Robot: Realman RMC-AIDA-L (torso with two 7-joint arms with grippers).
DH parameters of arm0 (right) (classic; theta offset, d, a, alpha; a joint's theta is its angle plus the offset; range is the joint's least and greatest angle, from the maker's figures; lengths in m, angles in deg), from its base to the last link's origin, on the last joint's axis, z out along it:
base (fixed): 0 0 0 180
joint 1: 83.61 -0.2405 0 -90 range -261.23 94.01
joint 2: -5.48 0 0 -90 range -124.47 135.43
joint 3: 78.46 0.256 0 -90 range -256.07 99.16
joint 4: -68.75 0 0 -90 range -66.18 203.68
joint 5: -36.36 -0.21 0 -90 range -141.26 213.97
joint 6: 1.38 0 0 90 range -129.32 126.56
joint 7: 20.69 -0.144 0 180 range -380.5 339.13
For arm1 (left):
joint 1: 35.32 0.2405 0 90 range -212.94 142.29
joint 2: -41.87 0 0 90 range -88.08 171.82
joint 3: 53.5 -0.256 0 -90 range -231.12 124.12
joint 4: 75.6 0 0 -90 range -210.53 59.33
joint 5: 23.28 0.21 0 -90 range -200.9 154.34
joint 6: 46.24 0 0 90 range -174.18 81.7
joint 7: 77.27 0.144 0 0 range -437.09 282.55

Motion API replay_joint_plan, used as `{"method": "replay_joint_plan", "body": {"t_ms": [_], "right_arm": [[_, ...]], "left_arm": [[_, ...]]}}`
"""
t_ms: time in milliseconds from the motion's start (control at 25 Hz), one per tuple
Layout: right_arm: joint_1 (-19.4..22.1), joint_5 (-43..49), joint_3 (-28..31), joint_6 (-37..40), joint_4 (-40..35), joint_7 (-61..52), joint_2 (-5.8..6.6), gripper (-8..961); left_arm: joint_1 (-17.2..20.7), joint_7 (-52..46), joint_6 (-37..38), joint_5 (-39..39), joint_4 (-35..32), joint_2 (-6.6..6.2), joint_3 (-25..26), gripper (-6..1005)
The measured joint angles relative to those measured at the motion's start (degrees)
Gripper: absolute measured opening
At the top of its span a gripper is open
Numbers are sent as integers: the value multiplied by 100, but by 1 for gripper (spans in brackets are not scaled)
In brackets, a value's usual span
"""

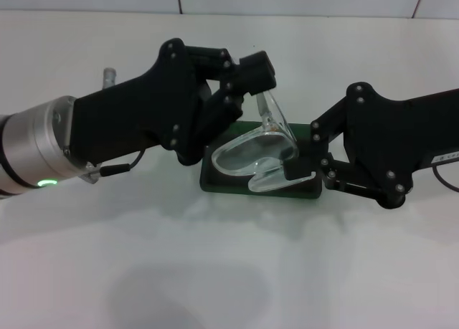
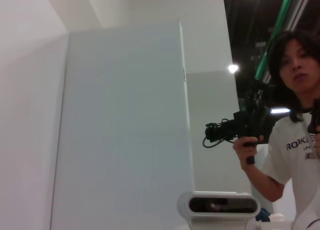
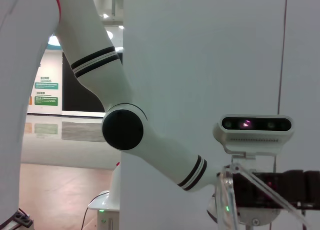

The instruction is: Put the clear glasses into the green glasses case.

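The clear glasses (image 1: 258, 153) hang tilted high above the open green glasses case (image 1: 215, 182), which lies at the middle of the white table. One thin clear arm of the glasses rises to my left gripper (image 1: 262, 85), which is shut on it. My right gripper (image 1: 310, 153) is high above the case's right end, its two fingers closed on the glasses, the nearer one high over the case's rim beside the lenses. In the right wrist view a clear glasses arm (image 3: 227, 200) shows close up in front of the left gripper's black body (image 3: 280, 190).
A small metal-capped part is fixed to my left arm. The white table top (image 1: 229, 272) stretches toward me. A person holding a camera (image 2: 295, 140) stands beyond the table in the left wrist view.
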Motion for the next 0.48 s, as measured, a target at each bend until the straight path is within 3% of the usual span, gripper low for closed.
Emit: {"method": "replay_joint_plan", "body": {"t_ms": [480], "right_arm": [[29, 0, 2, 7, -2, 50, 0, 51]], "left_arm": [[-11, -178, 0, 223, -42, -17, -1, 53]]}}
